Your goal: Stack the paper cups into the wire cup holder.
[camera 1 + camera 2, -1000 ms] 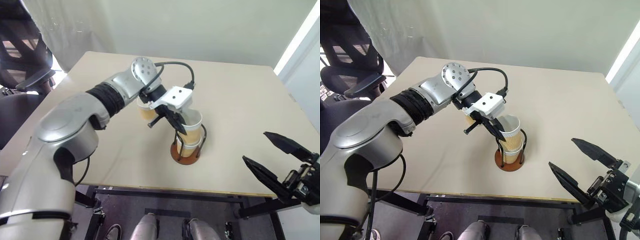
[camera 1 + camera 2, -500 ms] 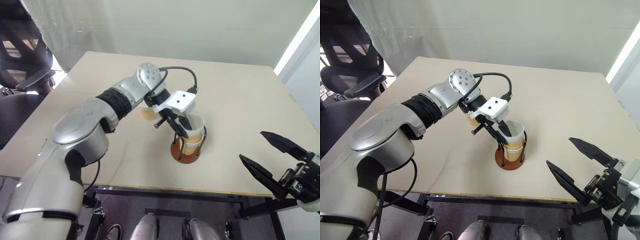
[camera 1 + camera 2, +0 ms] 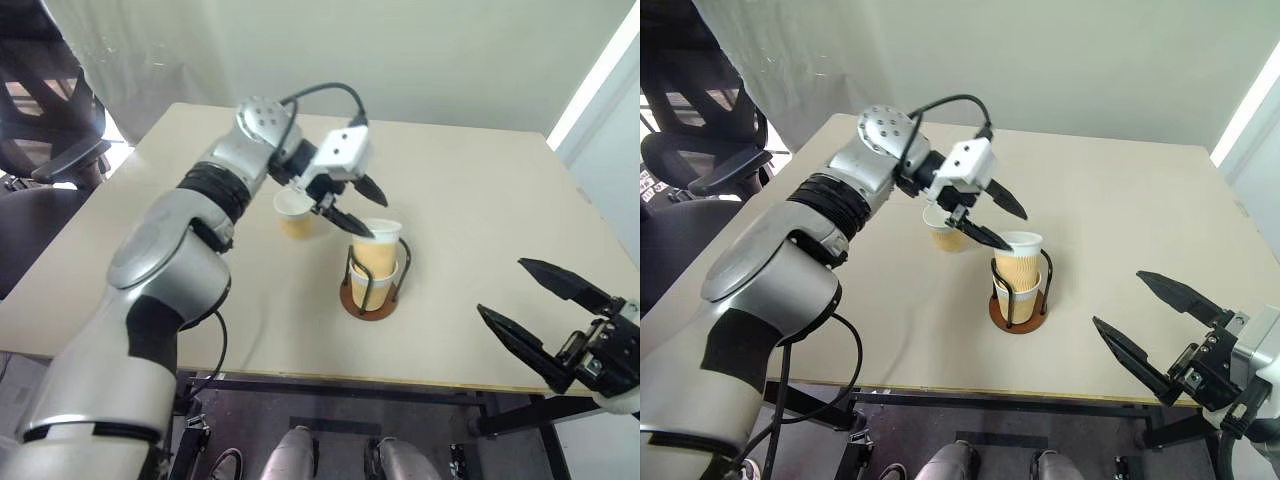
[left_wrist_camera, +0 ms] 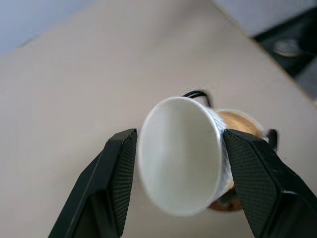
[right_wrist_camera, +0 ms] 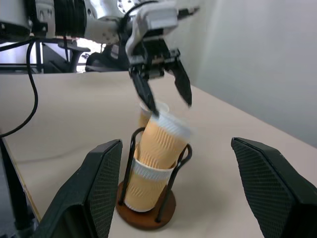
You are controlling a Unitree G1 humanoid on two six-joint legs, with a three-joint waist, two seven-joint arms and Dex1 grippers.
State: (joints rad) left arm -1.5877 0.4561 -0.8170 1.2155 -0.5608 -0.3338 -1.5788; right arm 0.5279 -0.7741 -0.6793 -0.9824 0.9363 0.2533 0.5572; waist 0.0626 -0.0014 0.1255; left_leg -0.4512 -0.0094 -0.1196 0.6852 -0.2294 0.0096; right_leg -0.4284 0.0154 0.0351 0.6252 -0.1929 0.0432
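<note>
With two cups nested in the wire holder (image 3: 368, 298), the third cup (image 3: 293, 214) stands upright just left and beyond it, nearest the left gripper (image 3: 364, 209), fingers spread above the stack; the right gripper (image 3: 545, 319) waits spread, near right.

lighting: bright, even, diffuse daylight across the pale beige tabletop (image 3: 480, 200); strongest at the overexposed white strip at the room's right edge (image 3: 600, 80). shadows: soft and faint, a dim patch beside the round reddish-brown base of the wire cup holder (image 3: 367, 303). glare: mild sheen on the silver arm shell (image 3: 160, 250). blur: in the left wrist view the near white rim of the tan paper cup (image 4: 181, 153) is out of focus; in the right wrist view the upper stacked cup (image 5: 166, 136) is smeared. distortion: wide-angle bending at the edges of the head views.
</note>
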